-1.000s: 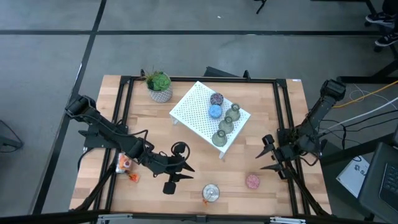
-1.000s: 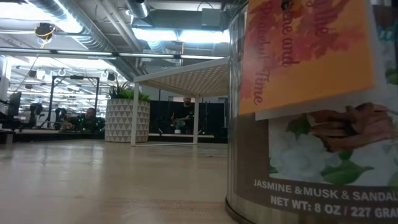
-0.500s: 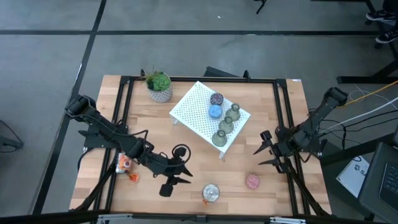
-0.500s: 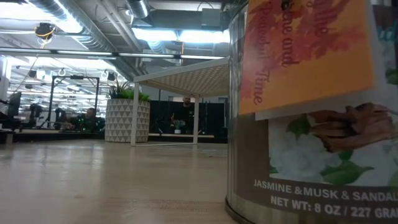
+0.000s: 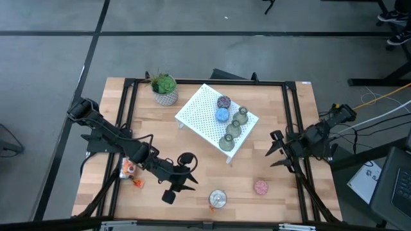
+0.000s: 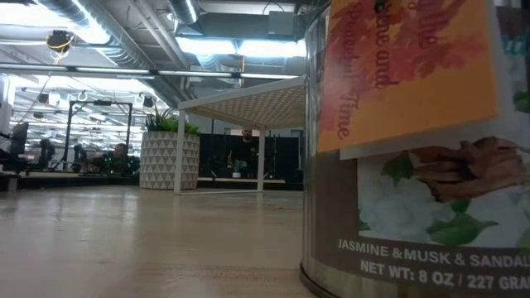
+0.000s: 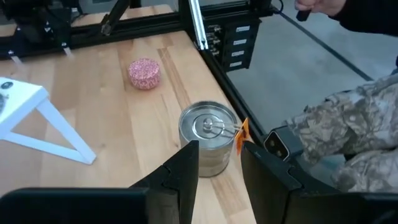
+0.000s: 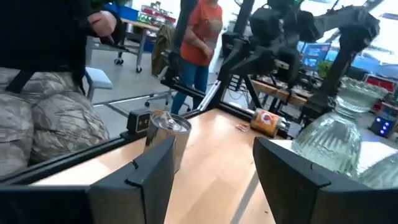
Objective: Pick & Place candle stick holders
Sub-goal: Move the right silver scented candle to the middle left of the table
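On the white perforated stand (image 5: 204, 114) rest a purple holder (image 5: 223, 101), a blue one (image 5: 222, 115) and three olive-green ones (image 5: 233, 128). A pink holder (image 5: 261, 187) and a shiny silver one (image 5: 218, 199) stand on the table near its front edge. My left gripper (image 5: 191, 179) is open, just left of the silver holder. In the left wrist view the silver holder (image 7: 208, 138) lies ahead of the gap between the fingers, untouched. My right gripper (image 5: 273, 151) is open and empty, right of the stand and beyond the pink holder.
A green potted plant (image 5: 165, 88) stands at the far left. An orange-and-white object (image 5: 128, 169) lies under my left arm. A black frame runs round the table edges (image 5: 292, 122). A person in camouflage clothing (image 7: 348, 130) sits beyond the front edge. The silver holder fills the low view's right side (image 6: 414, 149).
My right arm has folded lower, its elbow dropping, and its open gripper has shifted slightly toward the table's far edge. My left gripper has crept a little toward the near edge. No holder has moved.
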